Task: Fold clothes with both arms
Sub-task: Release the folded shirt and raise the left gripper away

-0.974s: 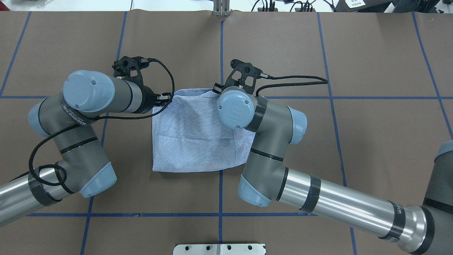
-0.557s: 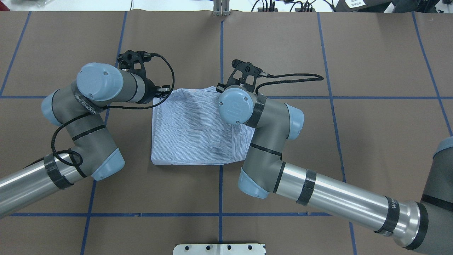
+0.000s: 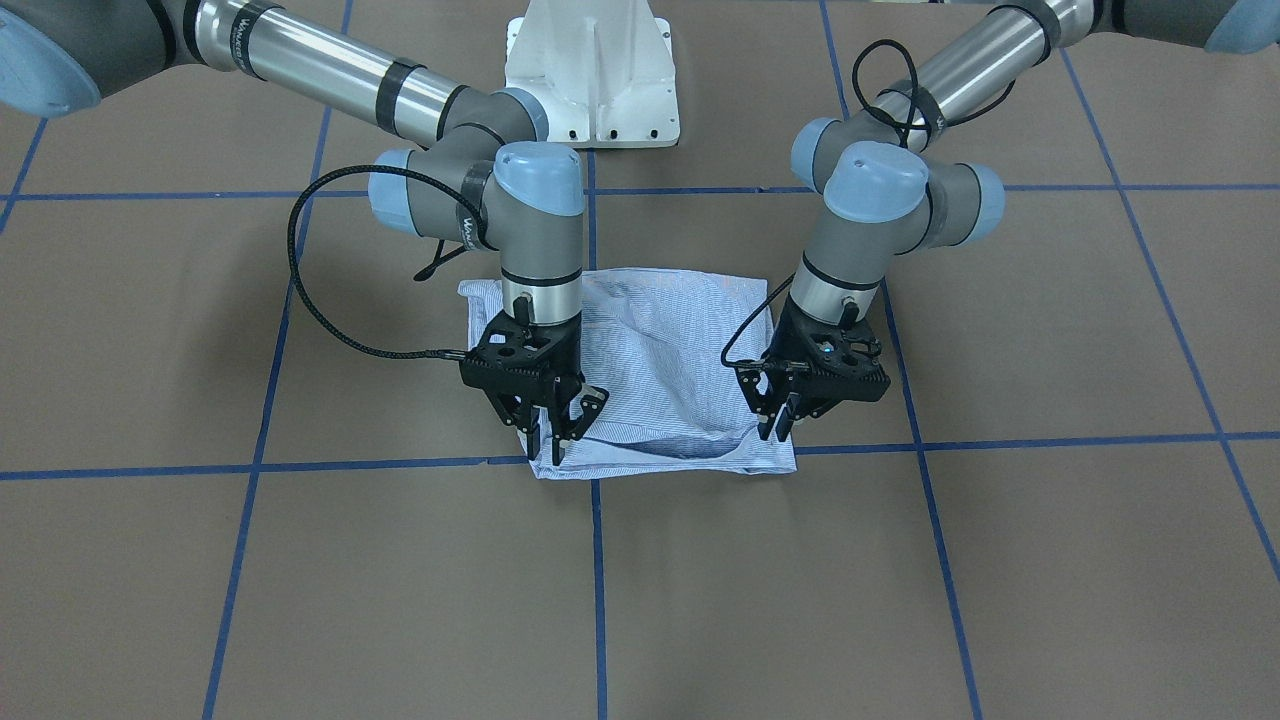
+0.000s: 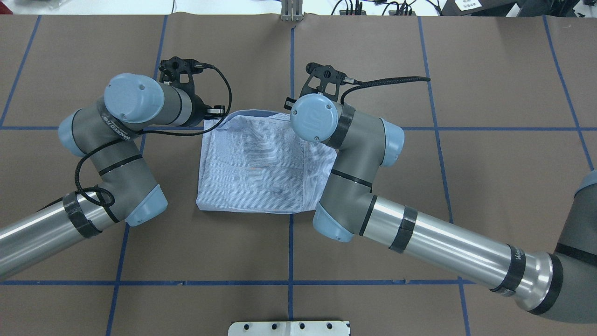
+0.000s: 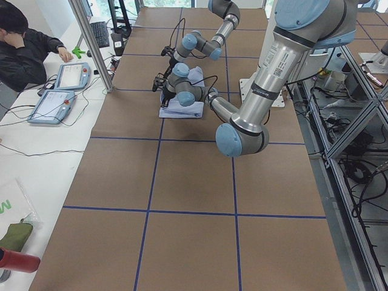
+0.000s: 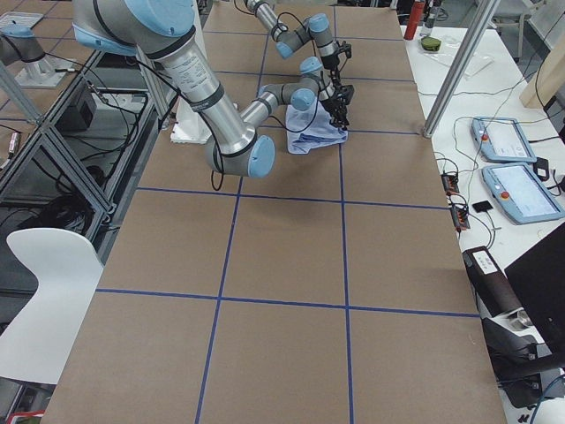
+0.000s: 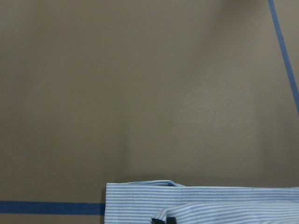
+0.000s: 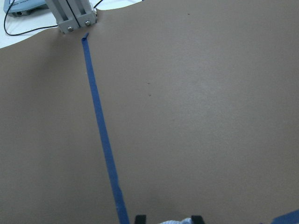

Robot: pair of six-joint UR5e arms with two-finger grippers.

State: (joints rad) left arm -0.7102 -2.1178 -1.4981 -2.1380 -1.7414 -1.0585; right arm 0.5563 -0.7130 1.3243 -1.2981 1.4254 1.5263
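Note:
The light blue striped shirt [image 3: 660,350] lies folded into a rough rectangle at mid-table [image 4: 252,163]. Both grippers stand at its far edge, the one away from the robot base. My left gripper [image 3: 783,428] is letting go of the top layer at one far corner, its fingers close together; a dark gap shows under the lifted layer. My right gripper [image 3: 549,442] stands over the other far corner with cloth between its fingers. The left wrist view shows the shirt's edge [image 7: 210,205] at the bottom. In the right wrist view a scrap of shirt [image 8: 177,220] sits between two fingertips.
Brown paper with blue tape lines [image 4: 291,261] covers the table. The white pedestal base [image 3: 590,70] stands behind the shirt. A metal post [image 4: 291,11] rises at the far table edge. A person [image 5: 24,42] sits at a side table with tablets [image 5: 60,91].
Both arms have moved away from the robot base, still at the shirt's far edge. The whole shirt slid the same way and now lies flatter.

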